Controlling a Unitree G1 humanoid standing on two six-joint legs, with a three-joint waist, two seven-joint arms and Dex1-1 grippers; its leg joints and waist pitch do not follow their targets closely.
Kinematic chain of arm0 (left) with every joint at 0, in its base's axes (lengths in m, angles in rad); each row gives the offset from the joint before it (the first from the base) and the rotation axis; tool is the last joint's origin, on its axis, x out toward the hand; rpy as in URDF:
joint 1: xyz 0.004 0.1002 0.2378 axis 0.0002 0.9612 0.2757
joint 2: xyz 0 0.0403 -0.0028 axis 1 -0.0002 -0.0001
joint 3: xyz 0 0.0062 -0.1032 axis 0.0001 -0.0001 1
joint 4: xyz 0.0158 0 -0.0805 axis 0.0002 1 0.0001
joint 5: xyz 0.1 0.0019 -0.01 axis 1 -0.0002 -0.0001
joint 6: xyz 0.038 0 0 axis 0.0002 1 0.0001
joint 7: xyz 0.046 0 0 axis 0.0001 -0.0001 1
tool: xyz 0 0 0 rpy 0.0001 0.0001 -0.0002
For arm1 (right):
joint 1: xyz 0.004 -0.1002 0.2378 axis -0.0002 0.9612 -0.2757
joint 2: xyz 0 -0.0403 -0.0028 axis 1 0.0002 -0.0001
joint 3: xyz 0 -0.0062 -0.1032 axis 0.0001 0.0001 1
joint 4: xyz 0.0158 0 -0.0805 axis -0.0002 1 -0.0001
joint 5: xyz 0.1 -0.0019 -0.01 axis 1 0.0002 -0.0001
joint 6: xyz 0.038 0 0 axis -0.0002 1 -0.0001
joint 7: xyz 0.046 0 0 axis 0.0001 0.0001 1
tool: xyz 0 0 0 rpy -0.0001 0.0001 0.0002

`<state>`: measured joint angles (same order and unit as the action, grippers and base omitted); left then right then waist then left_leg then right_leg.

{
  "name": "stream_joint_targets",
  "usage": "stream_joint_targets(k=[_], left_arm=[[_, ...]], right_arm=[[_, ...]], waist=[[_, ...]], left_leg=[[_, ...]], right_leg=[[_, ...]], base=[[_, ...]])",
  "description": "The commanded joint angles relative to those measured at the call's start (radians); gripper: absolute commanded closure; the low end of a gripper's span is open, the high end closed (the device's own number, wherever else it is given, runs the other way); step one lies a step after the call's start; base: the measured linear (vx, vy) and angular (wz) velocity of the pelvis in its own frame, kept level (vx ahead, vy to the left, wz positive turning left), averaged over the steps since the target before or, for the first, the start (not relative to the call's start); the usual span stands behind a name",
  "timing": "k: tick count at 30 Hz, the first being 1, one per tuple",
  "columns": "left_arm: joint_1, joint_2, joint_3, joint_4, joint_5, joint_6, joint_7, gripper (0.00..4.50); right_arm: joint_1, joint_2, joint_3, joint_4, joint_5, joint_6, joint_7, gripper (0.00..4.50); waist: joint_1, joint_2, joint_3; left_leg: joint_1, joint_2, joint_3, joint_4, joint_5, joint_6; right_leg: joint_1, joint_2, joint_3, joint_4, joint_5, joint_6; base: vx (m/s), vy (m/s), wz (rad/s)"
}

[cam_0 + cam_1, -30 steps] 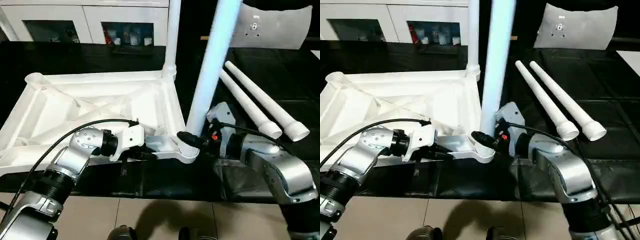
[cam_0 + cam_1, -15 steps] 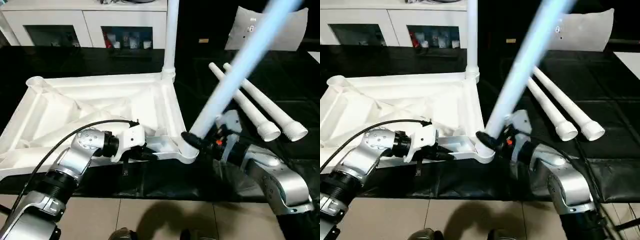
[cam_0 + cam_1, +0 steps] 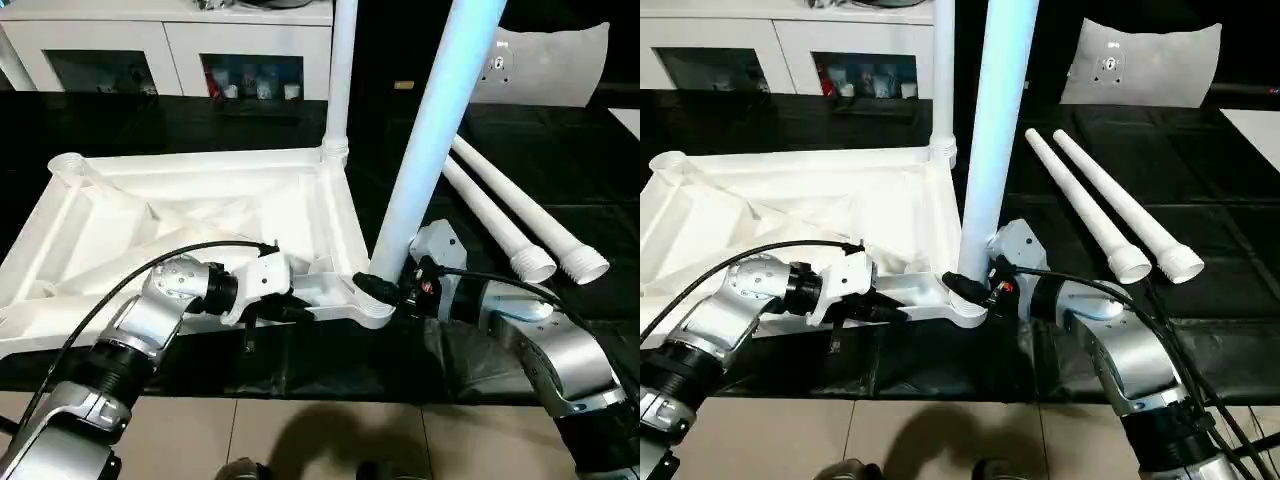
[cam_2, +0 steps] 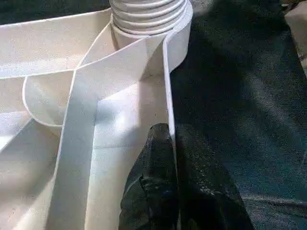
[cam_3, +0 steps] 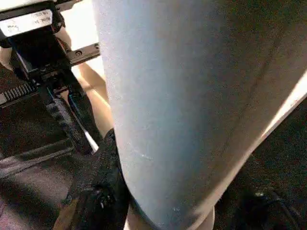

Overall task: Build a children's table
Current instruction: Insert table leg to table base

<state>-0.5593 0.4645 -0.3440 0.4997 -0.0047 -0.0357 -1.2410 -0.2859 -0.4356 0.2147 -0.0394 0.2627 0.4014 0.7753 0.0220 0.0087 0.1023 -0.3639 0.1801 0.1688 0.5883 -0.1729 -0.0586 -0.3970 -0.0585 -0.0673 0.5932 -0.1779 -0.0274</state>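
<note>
Swung back from its slant, the leg (image 3: 432, 130) now stands almost upright in the near corner socket (image 3: 370, 305) of the upturned table top (image 3: 190, 215), with the right gripper (image 3: 378, 288) clamped round its base. The left gripper (image 4: 165, 184) pinches the top's near rim. Two spare legs (image 3: 515, 215) lie just beside each other, well right.

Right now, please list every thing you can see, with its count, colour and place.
table top: one, white, upside down on the black surface.
fitted leg: one, white, upright in the far corner socket.
held leg: one, white, standing at the near corner socket.
loose legs: two, white, lying side by side to the right.
cabinet: one, white, behind.
left gripper: fingers pinching the top's near rim.
right gripper: fingers around the held leg's base.
</note>
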Motion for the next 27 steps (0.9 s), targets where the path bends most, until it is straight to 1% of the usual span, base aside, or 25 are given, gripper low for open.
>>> stream_joint_targets(k=[1, 2, 3, 4, 5, 6, 7, 8, 9, 11, 12, 13, 14, 15, 17, 18, 19, 20, 21, 22, 23, 24, 25, 26, 27], left_arm=[[-0.09, -0.008, 0.024, -0.003, -0.015, -0.034, -0.005, 4.5], [-0.103, -0.011, 0.023, 0.008, -0.014, -0.035, -0.009, 4.5], [-0.152, -0.016, 0.025, 0.055, -0.008, -0.05, -0.015, 4.5], [-0.152, -0.016, 0.025, 0.055, -0.008, -0.05, -0.015, 4.5], [-0.18, -0.018, 0.027, 0.083, -0.005, -0.056, -0.019, 4.5], [-0.195, -0.016, 0.028, 0.1, 0.0, -0.065, -0.017, 4.5], [-0.204, -0.014, 0.029, 0.109, 0.004, -0.069, -0.016, 4.5], [-0.207, -0.014, 0.029, 0.112, 0.005, -0.07, -0.015, 4.5], [-0.234, -0.008, 0.033, 0.147, 0.014, -0.084, -0.012, 4.5], [-0.244, 0.0, 0.035, 0.161, 0.019, -0.089, -0.013, 4.5], [-0.251, 0.006, 0.039, 0.172, 0.021, -0.093, -0.014, 4.5], [-0.252, 0.011, 0.043, 0.174, 0.021, -0.088, -0.012, 4.5], [-0.248, 0.021, 0.05, 0.173, 0.018, -0.077, -0.007, 4.5], [-0.243, 0.024, 0.052, 0.167, 0.017, -0.07, -0.005, 4.5], [-0.232, 0.029, 0.059, 0.151, 0.014, -0.051, 0.001, 4.5], [-0.205, 0.037, 0.075, 0.107, 0.01, -0.001, 0.021, 4.5], [-0.182, 0.041, 0.085, 0.064, 0.002, 0.035, 0.03, 4.5], [-0.163, 0.044, 0.094, 0.028, -0.005, 0.064, 0.038, 4.5], [-0.093, 0.053, 0.124, -0.107, -0.025, 0.164, 0.073, 4.5], [-0.038, 0.06, 0.143, -0.22, -0.032, 0.245, 0.103, 4.5], [-0.007, 0.064, 0.153, -0.284, -0.033, 0.291, 0.122, 4.5], [0.048, 0.064, 0.17, -0.402, -0.031, 0.374, 0.153, 4.5], [0.081, 0.063, 0.179, -0.474, -0.028, 0.425, 0.172, 4.5], [0.12, 0.046, 0.192, -0.56, -0.023, 0.492, 0.203, 4.5], [0.144, 0.034, 0.2, -0.615, -0.018, 0.536, 0.223, 4.5]], right_arm=[[0.062, -0.001, 0.102, 0.12, -0.038, 0.105, 0.043, 2.61], [0.058, 0.003, 0.101, 0.115, -0.028, 0.114, 0.047, 2.61], [0.052, 0.003, 0.115, 0.097, -0.023, 0.125, 0.059, 2.61], [0.052, 0.003, 0.115, 0.097, -0.023, 0.125, 0.059, 2.61], [0.051, 0.001, 0.126, 0.086, -0.023, 0.129, 0.066, 2.61], [0.051, 0.003, 0.128, 0.083, -0.023, 0.13, 0.066, 2.61], [0.052, 0.004, 0.128, 0.079, -0.022, 0.13, 0.065, 2.61], [0.053, 0.004, 0.128, 0.078, -0.022, 0.131, 0.064, 2.61], [0.051, 0.012, 0.129, 0.074, -0.02, 0.134, 0.061, 2.61], [0.048, 0.017, 0.128, 0.078, -0.023, 0.131, 0.055, 2.61], [0.044, 0.023, 0.127, 0.083, -0.026, 0.128, 0.049, 2.61], [0.041, 0.028, 0.125, 0.088, -0.027, 0.126, 0.043, 2.61], [0.035, 0.037, 0.119, 0.1, -0.033, 0.121, 0.027, 2.61], [0.032, 0.04, 0.117, 0.104, -0.036, 0.119, 0.021, 2.61], [0.028, 0.045, 0.114, 0.112, -0.041, 0.116, 0.011, 2.61], [0.02, 0.056, 0.106, 0.127, -0.051, 0.113, -0.013, 2.61], [0.014, 0.065, 0.099, 0.137, -0.058, 0.112, -0.033, 2.61], [0.01, 0.072, 0.093, 0.146, -0.064, 0.111, -0.05, 2.61], [-0.009, 0.103, 0.067, 0.179, -0.085, 0.112, -0.12, 2.61], [-0.025, 0.126, 0.045, 0.203, -0.092, 0.12, -0.169, 2.61], [-0.034, 0.14, 0.032, 0.217, -0.095, 0.127, -0.196, 2.61], [-0.051, 0.159, 0.017, 0.237, -0.098, 0.124, -0.227, 2.61], [-0.061, 0.17, 0.009, 0.248, -0.1, 0.121, -0.242, 2.61], [-0.077, 0.185, -0.003, 0.267, -0.104, 0.116, -0.268, 2.61], [-0.089, 0.195, -0.011, 0.28, -0.106, 0.113, -0.285, 2.61]], waist=[[-0.014, 0.002, -0.011], [-0.014, 0.002, -0.008], [-0.019, -0.005, 0.003], [-0.019, -0.005, 0.003], [-0.016, -0.005, 0.001], [-0.014, -0.004, 0.003], [-0.014, -0.004, 0.005], [-0.013, -0.003, 0.009], [-0.014, -0.005, 0.016], [-0.015, -0.006, 0.018], [-0.015, -0.007, 0.019], [-0.015, -0.007, 0.023], [-0.016, -0.011, 0.024], [-0.015, -0.01, 0.025], [-0.016, -0.01, 0.033], [-0.016, -0.012, 0.035], [-0.018, -0.01, 0.039], [-0.022, -0.011, 0.042], [-0.024, -0.011, 0.046], [-0.035, 0.002, 0.05], [-0.042, 0.001, 0.05], [-0.054, 0.006, 0.052], [-0.061, 0.01, 0.059], [-0.069, 0.015, 0.064], [-0.078, 0.014, 0.064]], left_leg=[[0.032, 0.032, -0.026, -0.083, -0.466, 0.017], [0.04, 0.03, -0.028, -0.081, -0.486, 0.012], [0.036, 0.03, -0.033, -0.087, -0.49, 0.012], [0.036, 0.03, -0.033, -0.087, -0.49, 0.012], [0.031, 0.035, -0.035, -0.1, -0.45, 0.02], [0.028, 0.04, -0.035, -0.105, -0.427, 0.023], [0.028, 0.042, -0.034, -0.107, -0.421, 0.025], [0.027, 0.043, -0.034, -0.109, -0.421, 0.026], [0.02, 0.046, -0.036, -0.114, -0.423, 0.022], [0.023, 0.047, -0.036, -0.114, -0.432, 0.017], [0.022, 0.048, -0.036, -0.114, -0.433, 0.016], [0.022, 0.047, -0.036, -0.115, -0.437, 0.017], [0.024, 0.048, -0.036, -0.114, -0.44, 0.013], [0.024, 0.048, -0.037, -0.115, -0.44, 0.01], [0.024, 0.049, -0.039, -0.117, -0.451, 0.005], [0.026, 0.048, -0.039, -0.116, -0.458, 0.004], [0.029, 0.048, -0.041, -0.116, -0.474, -0.003], [0.024, 0.05, -0.047, -0.118, -0.486, -0.013], [0.023, 0.047, -0.049, -0.119, -0.5, -0.013], [0.016, 0.053, -0.06, -0.127, -0.539, -0.038], [0.01, 0.053, -0.065, -0.129, -0.555, -0.041], [0.005, 0.055, -0.073, -0.135, -0.59, -0.053], [-0.002, 0.056, -0.076, -0.142, -0.613, -0.051], [0.003, 0.056, -0.079, -0.144, -0.672, -0.048], [0.006, 0.057, -0.081, -0.138, -0.659, -0.049]], right_leg=[[-0.002, -0.076, 0.044, -0.132, -0.695, -0.034], [-0.004, -0.079, 0.04, -0.14, -0.733, -0.019], [0.001, -0.08, 0.032, -0.145, -0.734, -0.013], [0.001, -0.08, 0.032, -0.145, -0.734, -0.013], [0.014, -0.084, 0.034, -0.142, -0.67, -0.019], [0.016, -0.088, 0.038, -0.139, -0.614, -0.044], [0.016, -0.087, 0.04, -0.139, -0.596, -0.054], [0.014, -0.088, 0.041, -0.138, -0.585, -0.063], [0.018, -0.091, 0.044, -0.132, -0.564, -0.085], [0.017, -0.095, 0.048, -0.129, -0.558, -0.098], [0.017, -0.097, 0.049, -0.128, -0.558, -0.103], [0.015, -0.097, 0.049, -0.13, -0.567, -0.104], [0.013, -0.102, 0.051, -0.132, -0.599, -0.102], [0.014, -0.103, 0.051, -0.131, -0.607, -0.102], [0.01, -0.105, 0.05, -0.137, -0.643, -0.093], [0.008, -0.105, 0.05, -0.14, -0.657, -0.089], [0.005, -0.107, 0.049, -0.14, -0.688, -0.086], [0.006, -0.11, 0.045, -0.139, -0.714, -0.083], [0.006, -0.107, 0.04, -0.145, -0.741, -0.069], [0.01, -0.109, 0.034, -0.134, -0.728, -0.073], [0.015, -0.109, 0.029, -0.132, -0.719, -0.073], [0.022, -0.107, 0.021, -0.124, -0.685, -0.08], [0.024, -0.102, 0.015, -0.126, -0.678, -0.076], [0.022, -0.098, 0.007, -0.132, -0.659, -0.067], [0.023, -0.108, 0.01, -0.123, -0.594, -0.095]], base=[[0.0, 0.0, 0.0], [0.0, 0.0, 0.0], [0.0, 0.0, 0.0], [0.0, 0.0, 0.0], [0.0, 0.0, 0.0], [0.0, 0.0, 0.0], [0.0, 0.0, 0.0], [0.0, 0.0, 0.0], [0.0, 0.0, 0.0], [0.0, 0.0, 0.0], [0.0, 0.0, 0.0], [0.0, 0.0, 0.0], [0.0, 0.0, 0.0], [0.0, 0.0, 0.0], [0.0, 0.0, 0.0], [0.0, 0.0, 0.0], [0.0, 0.0, 0.0], [0.0, 0.0, 0.0], [0.0, 0.0, 0.0], [-0.023, 0.015, -0.18], [-0.018, 0.032, -0.26], [-0.018, 0.032, -0.26], [-0.016, 0.048, -0.31], [-0.006, 0.04, -0.23], [-0.006, 0.04, -0.23]])
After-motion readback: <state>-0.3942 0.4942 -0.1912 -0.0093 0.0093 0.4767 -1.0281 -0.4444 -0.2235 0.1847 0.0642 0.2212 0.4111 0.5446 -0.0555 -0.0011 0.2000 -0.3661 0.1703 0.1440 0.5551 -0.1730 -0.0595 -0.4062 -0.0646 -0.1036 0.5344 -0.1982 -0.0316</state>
